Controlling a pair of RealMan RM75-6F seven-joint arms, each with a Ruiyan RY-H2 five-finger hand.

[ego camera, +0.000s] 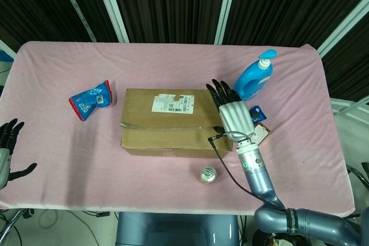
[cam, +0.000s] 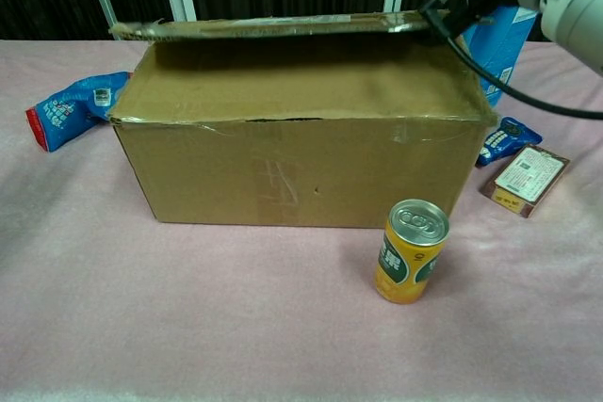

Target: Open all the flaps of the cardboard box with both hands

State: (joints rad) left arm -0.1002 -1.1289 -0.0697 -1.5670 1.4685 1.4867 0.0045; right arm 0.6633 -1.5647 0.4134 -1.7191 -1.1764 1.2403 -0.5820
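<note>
Lying lengthwise across the middle of the table (ego camera: 173, 56), the box (ego camera: 170, 120) has its far top flap (cam: 273, 25) raised, pushed up at the right end by the right hand (ego camera: 233, 113). Well left of the box, the left hand (ego camera: 6, 154) hangs open, holding nothing.

Bright even overhead light, soft shadows, sharp focus, dark backdrop, no glare
</note>
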